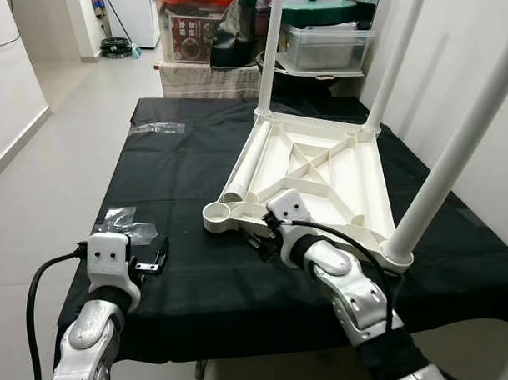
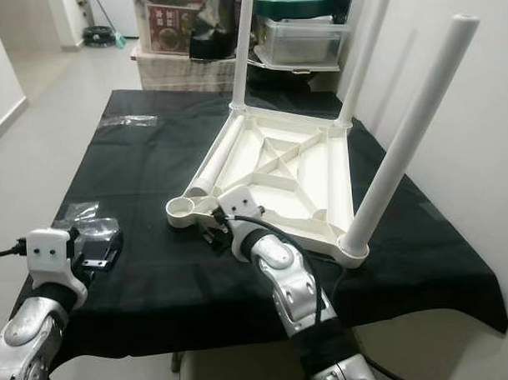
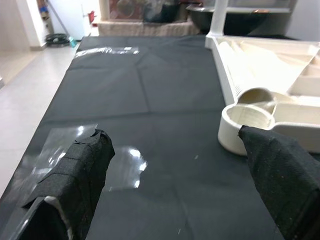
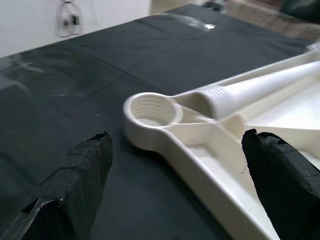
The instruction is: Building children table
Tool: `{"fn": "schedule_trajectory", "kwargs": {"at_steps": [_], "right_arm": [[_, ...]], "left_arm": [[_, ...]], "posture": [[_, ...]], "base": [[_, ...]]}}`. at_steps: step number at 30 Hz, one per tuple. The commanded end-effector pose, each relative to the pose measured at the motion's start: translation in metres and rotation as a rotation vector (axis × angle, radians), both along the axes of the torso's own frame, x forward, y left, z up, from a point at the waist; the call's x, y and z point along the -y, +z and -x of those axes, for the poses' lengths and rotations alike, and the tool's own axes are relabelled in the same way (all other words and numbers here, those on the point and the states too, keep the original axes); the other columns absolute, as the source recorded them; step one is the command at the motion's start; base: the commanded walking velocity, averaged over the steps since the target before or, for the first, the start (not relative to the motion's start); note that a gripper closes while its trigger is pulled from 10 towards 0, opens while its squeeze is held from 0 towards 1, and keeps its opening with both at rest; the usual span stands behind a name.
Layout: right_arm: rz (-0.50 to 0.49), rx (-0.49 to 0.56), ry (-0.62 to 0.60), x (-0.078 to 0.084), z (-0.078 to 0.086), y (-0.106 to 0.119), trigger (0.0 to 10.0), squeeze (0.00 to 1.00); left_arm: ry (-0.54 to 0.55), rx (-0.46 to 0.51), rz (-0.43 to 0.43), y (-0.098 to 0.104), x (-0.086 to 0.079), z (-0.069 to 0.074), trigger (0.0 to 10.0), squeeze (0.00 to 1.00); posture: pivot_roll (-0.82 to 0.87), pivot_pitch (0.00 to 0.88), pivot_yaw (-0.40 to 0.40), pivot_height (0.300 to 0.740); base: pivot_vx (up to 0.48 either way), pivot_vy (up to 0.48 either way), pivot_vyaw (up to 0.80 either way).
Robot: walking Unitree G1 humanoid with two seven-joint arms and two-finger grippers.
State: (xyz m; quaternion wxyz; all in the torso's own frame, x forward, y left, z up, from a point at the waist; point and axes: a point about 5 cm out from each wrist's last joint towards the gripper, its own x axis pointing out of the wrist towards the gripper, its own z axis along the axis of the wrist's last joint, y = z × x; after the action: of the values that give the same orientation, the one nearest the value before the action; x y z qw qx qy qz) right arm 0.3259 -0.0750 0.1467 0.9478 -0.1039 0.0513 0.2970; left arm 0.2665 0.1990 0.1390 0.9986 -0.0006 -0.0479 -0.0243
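Note:
A white plastic children's table (image 1: 320,167) lies upside down on the black cloth (image 1: 178,168). Three white legs stand screwed in: far left (image 1: 270,48), far right (image 1: 395,60) and near right (image 1: 457,149). The near-left socket (image 1: 216,213) (image 4: 150,107) has no leg in it. A loose leg (image 1: 249,161) (image 4: 260,87) lies inside the tabletop, threaded end beside that socket. My right gripper (image 1: 260,240) (image 4: 175,145) hovers open just in front of the socket. My left gripper (image 1: 152,256) (image 3: 175,145) is open at the cloth's near-left corner, over a clear plastic bag (image 3: 90,150).
Another clear plastic wrapper (image 1: 156,127) lies at the far left of the cloth. Behind the table stand storage boxes (image 1: 190,30) and a lidded clear bin (image 1: 324,46). A white wall (image 1: 482,32) runs close along the right side. Tiled floor (image 1: 60,147) lies to the left.

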Motion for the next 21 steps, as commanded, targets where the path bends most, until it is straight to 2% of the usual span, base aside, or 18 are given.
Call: {"fn": "schedule_trajectory", "kwargs": {"at_steps": [1,6,10,12,14,17,20,21], "right_arm": [[-0.010,0.004,0.052,-0.006,-0.001,0.003,10.0,0.00],[0.005,-0.016,0.111,-0.008,-0.002,0.000,10.0,0.00],[0.032,0.003,0.101,0.002,-0.012,0.003,10.0,0.00],[0.023,0.008,0.088,0.007,-0.018,0.008,10.0,0.00],[0.010,0.009,0.085,0.009,-0.020,0.010,10.0,0.00],[0.005,0.000,0.094,0.012,-0.023,0.013,10.0,0.00],[0.022,-0.004,0.152,0.014,-0.022,0.014,10.0,0.00],[0.023,-0.019,0.213,0.016,-0.019,0.016,10.0,0.00]], "left_arm": [[-0.023,0.018,0.013,0.004,0.004,0.000,10.0,0.00],[-0.026,0.025,0.014,0.006,0.002,0.001,10.0,0.00],[-0.032,0.027,0.015,0.005,0.003,0.001,10.0,0.00],[-0.034,0.039,0.015,0.007,0.005,0.000,10.0,0.00],[-0.031,0.039,0.023,0.007,0.005,0.000,10.0,0.00],[-0.031,0.030,0.024,0.007,0.005,-0.001,10.0,0.00],[-0.038,0.029,0.025,0.008,0.005,0.000,10.0,0.00],[-0.041,0.029,0.025,0.008,0.005,0.001,10.0,0.00]], "posture": [[0.07,0.000,-0.092,0.740],[0.08,0.000,-0.092,0.740],[0.07,0.000,-0.091,0.740],[0.07,0.000,-0.090,0.740],[0.07,0.000,-0.090,0.740],[0.08,0.000,-0.090,0.740],[0.08,0.000,-0.091,0.740],[0.08,0.000,-0.091,0.740]], "base": [[0.480,0.000,0.00],[0.480,0.000,0.00],[0.480,0.000,0.00],[0.420,0.000,0.62],[0.000,0.000,0.75],[0.000,0.000,0.00],[0.000,0.000,0.00],[0.000,0.000,0.00]]}}
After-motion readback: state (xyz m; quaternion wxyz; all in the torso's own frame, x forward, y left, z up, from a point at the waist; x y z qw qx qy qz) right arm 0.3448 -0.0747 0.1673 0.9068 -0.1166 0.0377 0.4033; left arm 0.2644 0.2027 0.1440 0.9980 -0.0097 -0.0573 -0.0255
